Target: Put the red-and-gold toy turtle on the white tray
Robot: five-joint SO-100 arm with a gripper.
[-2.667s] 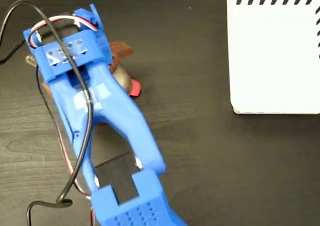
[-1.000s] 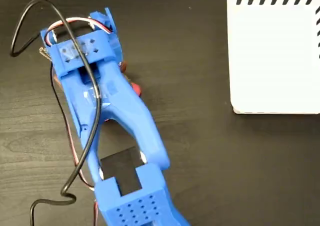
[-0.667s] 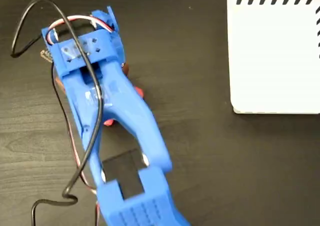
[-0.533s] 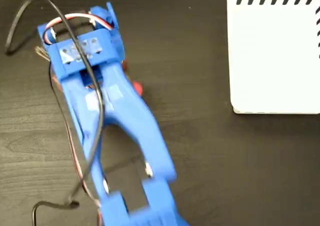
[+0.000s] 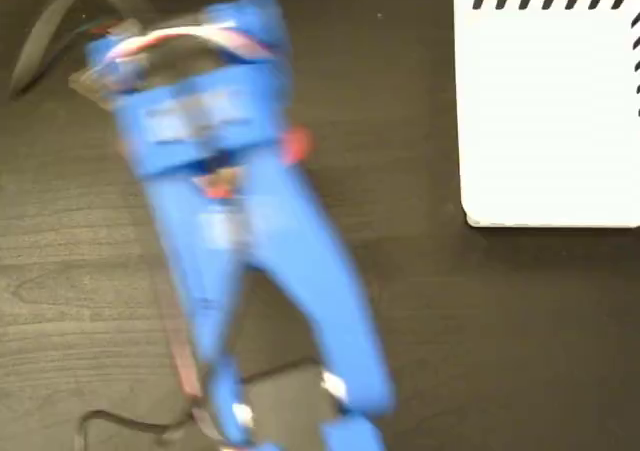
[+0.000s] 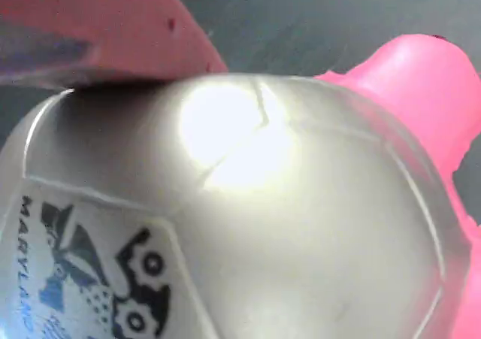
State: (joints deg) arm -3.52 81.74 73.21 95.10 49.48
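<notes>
Though we could not tell whether the pincer gripped it, the turtle (image 6: 248, 226) sat under the arm (image 5: 250, 231), well left of the tray (image 5: 550, 121); it looked soft, glossy, best squeezed across its shell.

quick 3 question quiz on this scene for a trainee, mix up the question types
1. True or false: the red-and-gold toy turtle already lies on the white tray.
2. Multiple choice: in the fixed view, where is the tray? A) top right B) bottom left C) under the arm
3. Fill in: in the wrist view, the turtle's shiny shell carries a dark printed ____ at lower left.

Key
1. False. In the fixed view only a bit of red shows beside the blurred blue arm, well left of the tray, which has nothing on it.
2. A
3. mark (a logo with some lettering)
</notes>
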